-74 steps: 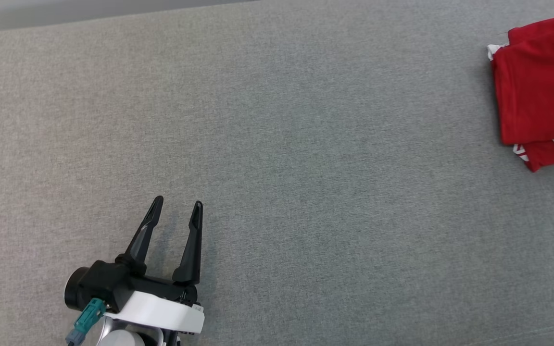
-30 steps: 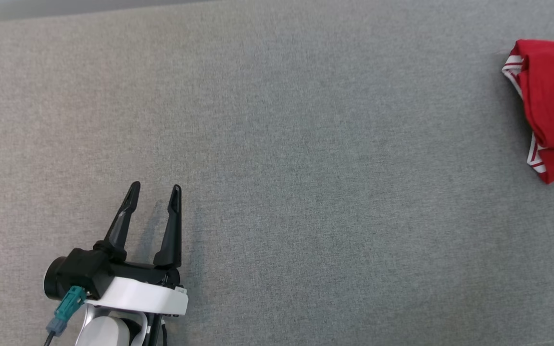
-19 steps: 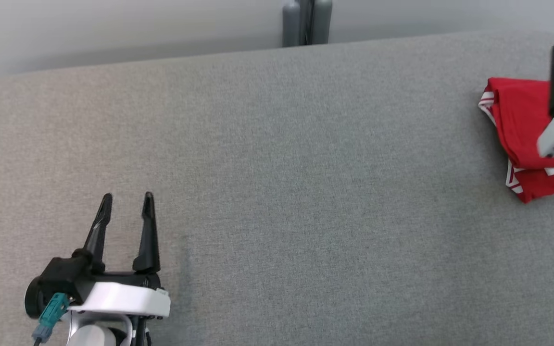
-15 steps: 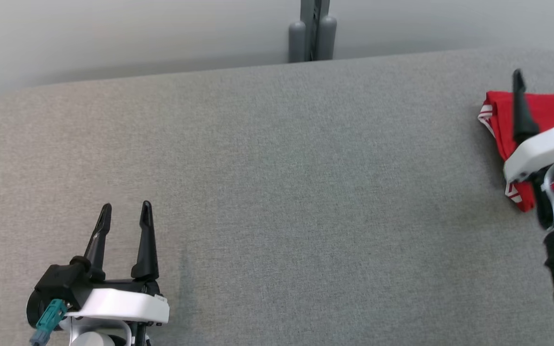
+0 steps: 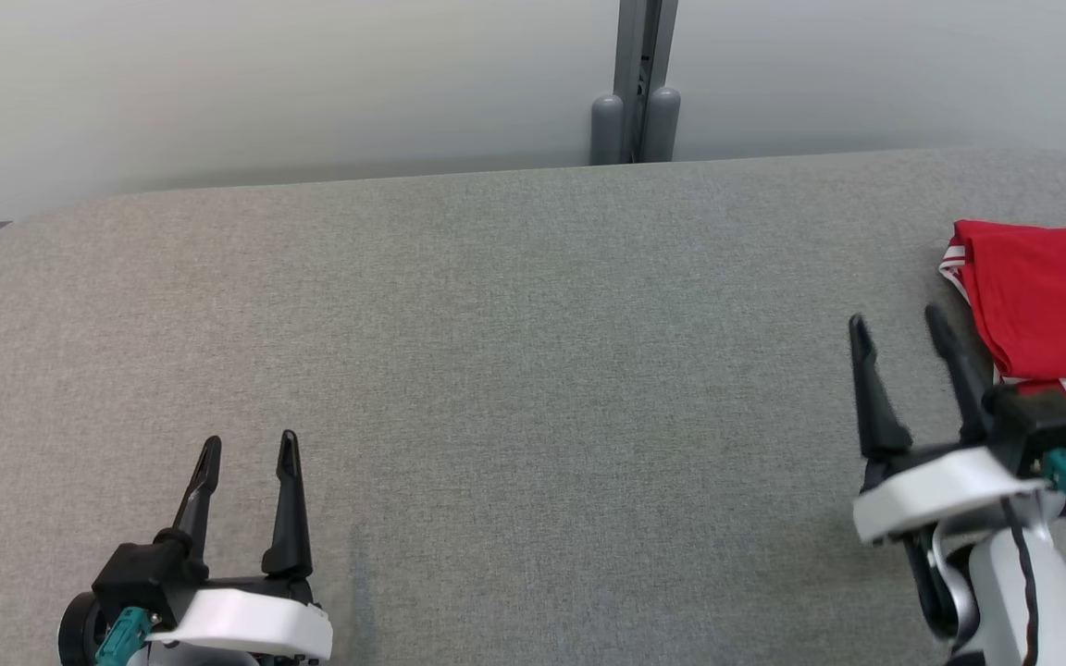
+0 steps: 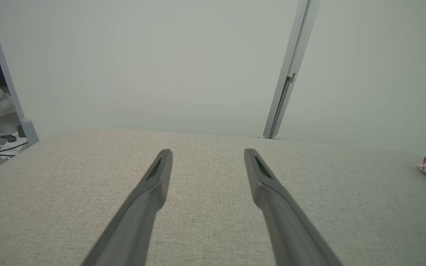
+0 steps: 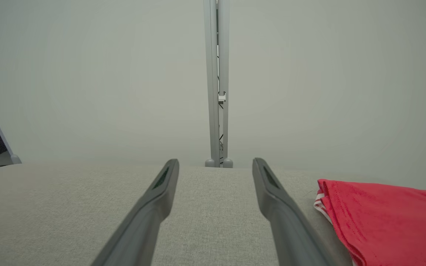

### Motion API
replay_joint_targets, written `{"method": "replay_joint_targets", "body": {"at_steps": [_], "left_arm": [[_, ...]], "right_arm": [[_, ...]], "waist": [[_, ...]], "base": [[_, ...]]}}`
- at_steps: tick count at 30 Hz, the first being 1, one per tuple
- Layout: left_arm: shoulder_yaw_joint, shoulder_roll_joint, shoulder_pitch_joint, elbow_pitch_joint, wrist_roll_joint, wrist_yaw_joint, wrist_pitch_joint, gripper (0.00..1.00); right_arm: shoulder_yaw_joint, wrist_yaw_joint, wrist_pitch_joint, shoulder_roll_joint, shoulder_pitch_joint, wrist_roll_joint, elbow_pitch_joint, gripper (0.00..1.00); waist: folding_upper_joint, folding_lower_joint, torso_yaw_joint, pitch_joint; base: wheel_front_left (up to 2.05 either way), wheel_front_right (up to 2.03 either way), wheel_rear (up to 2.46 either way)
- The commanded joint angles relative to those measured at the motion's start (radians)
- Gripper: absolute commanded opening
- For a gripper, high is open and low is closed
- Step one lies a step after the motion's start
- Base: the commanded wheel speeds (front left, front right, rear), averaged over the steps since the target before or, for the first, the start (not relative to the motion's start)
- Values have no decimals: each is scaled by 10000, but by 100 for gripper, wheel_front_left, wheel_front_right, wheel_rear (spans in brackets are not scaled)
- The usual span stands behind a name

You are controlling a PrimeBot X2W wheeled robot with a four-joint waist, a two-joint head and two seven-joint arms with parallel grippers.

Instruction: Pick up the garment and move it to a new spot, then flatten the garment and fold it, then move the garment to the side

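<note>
Neatly folded red garment (image 5: 1051, 305), white-trimmed

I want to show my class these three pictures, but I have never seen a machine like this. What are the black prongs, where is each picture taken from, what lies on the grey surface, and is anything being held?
This is a wheeled robot with two arms. The head view looks down from a camera on its head: the left gripper sits at lower left, the right gripper at lower right. Each gripper ends in two dark fingers, spread open and holding nothing. The other two pictures come from cameras on the wrists, looking along each gripper's own fingers. A folded red garment with white stripes lies on the grey padded table, at its right edge, beside the right gripper.
</note>
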Motion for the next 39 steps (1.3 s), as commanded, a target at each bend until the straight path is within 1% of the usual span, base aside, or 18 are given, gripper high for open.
{"method": "replay_joint_targets", "body": {"at_steps": [1,6,13,20,31,38,39], "left_arm": [[2,31,58,-55,53,55,1,100],[6,30,336,-175,36,245,1,100],[-74,24,629,-200,-14,433,1,100],[-199,24,685,-72,-85,475,1,100],[-179,25,711,-76,48,494,1,100],[-230,25,678,-19,101,433,1,100],[-250,-8,664,6,63,455,2,0]], "right_arm": [[66,-2,30,-24,252,156,-173,100],[274,0,116,-27,1130,835,-736,100],[615,0,150,-28,1501,1319,-681,100],[750,0,94,-25,1469,1414,-389,100],[768,0,54,-26,1394,1362,-311,100],[777,0,34,-26,1393,1358,-333,100],[799,-2,88,29,1435,1384,-282,0]], "waist": [[-1,0,33,-21],[-1,0,99,-55],[-1,0,144,-111],[-1,0,236,-234],[-1,0,257,-252],[-1,0,251,-245],[-1,0,251,-246]], "base": [[0,0,0],[0,0,0],[0,0,0],[0,0,0],[0,0,0],[0,0,0],[0,0,0]]}}
